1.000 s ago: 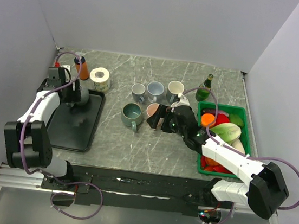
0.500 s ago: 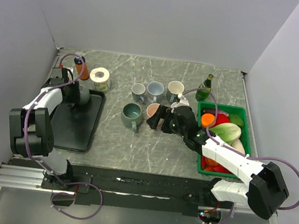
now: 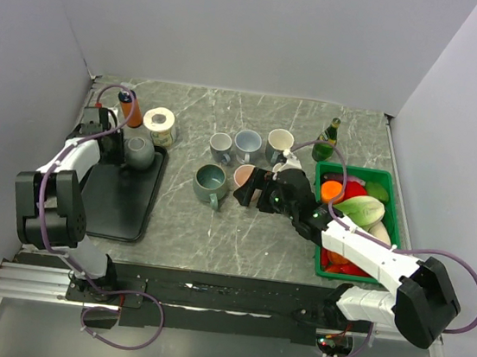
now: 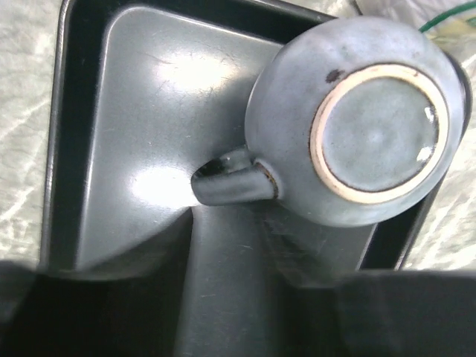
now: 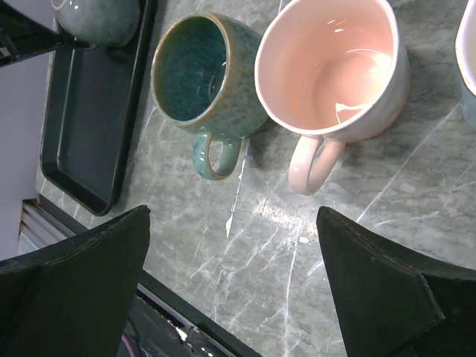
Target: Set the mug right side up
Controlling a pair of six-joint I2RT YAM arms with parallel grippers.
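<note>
- My left jaws (image 3: 112,149) are the near ones. In the left wrist view they show only as dark blurs along the bottom edge, so I cannot tell how far apart they stand. I see no part of the mug between them.
- Just ahead of them, the handle (image 4: 230,182) sticks out sideways from the mug's wall. It lies level with the tray floor and points to the left of that view.
- Beyond the handle stands the mug (image 4: 349,119), mouth down and pale foot ring up, so its long axis is upright. It sits in the far corner of the black tray (image 4: 149,89), close to the rim.
- I judge the handle, or the wall beside it, to be the place to pinch. The flip needs room above the tray's rim.
- My right jaws (image 5: 232,219) are spread wide and hold nothing. They hang over the table (image 3: 214,232) by the teal mug (image 5: 204,74) and pink mug (image 5: 327,67), both upright and well apart from the tray. The left arm is clearly nearer.
</note>
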